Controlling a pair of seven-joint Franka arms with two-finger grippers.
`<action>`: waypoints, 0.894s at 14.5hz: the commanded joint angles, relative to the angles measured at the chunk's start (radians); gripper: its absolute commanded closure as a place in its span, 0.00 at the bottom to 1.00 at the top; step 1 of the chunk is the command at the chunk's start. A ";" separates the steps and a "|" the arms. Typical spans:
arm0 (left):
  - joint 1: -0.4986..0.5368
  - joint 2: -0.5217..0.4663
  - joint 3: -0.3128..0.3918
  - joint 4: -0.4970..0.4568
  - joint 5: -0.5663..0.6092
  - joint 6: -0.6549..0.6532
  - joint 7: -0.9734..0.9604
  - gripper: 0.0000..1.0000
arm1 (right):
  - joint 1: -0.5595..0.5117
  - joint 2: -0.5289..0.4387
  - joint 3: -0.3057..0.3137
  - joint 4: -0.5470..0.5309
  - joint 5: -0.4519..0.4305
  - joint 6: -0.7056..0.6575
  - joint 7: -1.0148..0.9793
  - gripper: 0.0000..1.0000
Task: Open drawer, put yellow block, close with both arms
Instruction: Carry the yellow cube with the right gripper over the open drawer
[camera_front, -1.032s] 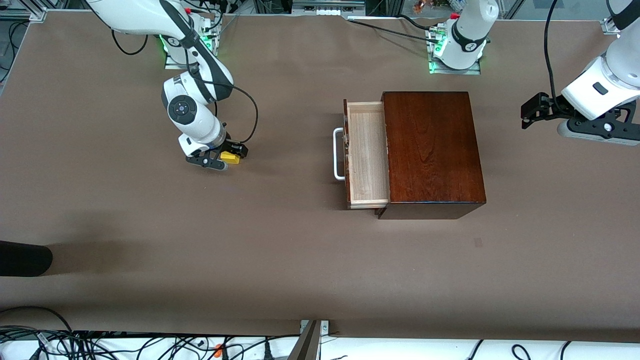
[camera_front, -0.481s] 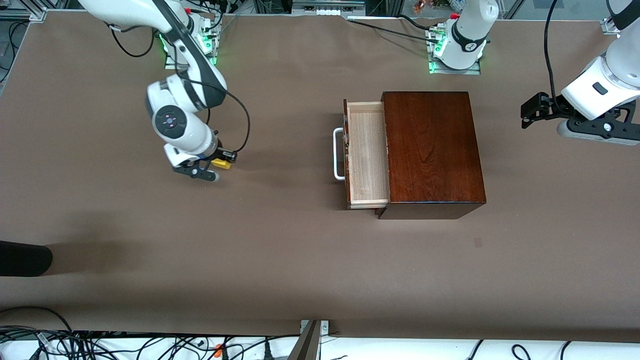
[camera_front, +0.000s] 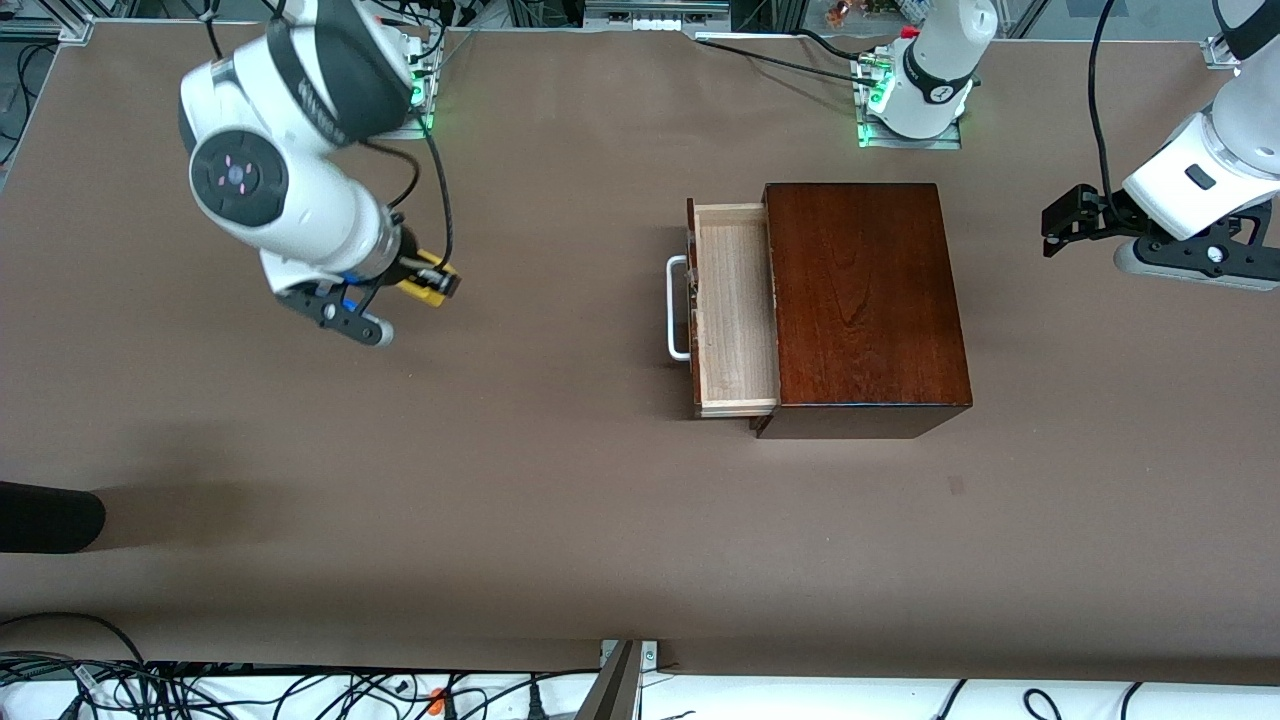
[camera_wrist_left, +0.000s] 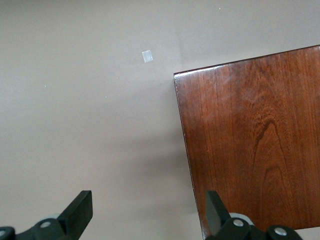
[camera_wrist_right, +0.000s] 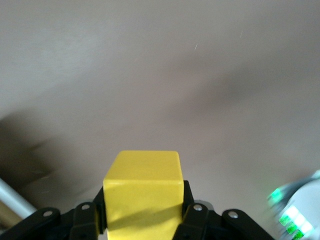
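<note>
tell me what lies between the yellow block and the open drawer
Nothing: in the front view only bare table separates the yellow block from the drawer.

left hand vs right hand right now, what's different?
The right hand is shut on the yellow block, lifted over bare table toward the right arm's end; the left hand is open and holds nothing. The left hand hangs over the edge of the dark wooden box, waiting, while the right hand is well away from the open drawer. Both are black two-finger hands.
</note>
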 joint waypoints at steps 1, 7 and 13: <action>0.007 -0.003 0.002 0.017 -0.029 -0.021 0.019 0.00 | 0.128 0.053 -0.002 0.086 0.020 -0.015 0.312 1.00; 0.007 -0.003 0.002 0.017 -0.029 -0.022 0.019 0.00 | 0.411 0.321 -0.004 0.444 0.014 -0.004 1.011 1.00; 0.007 -0.003 0.002 0.017 -0.029 -0.021 0.019 0.00 | 0.510 0.447 -0.008 0.531 0.006 0.175 1.366 1.00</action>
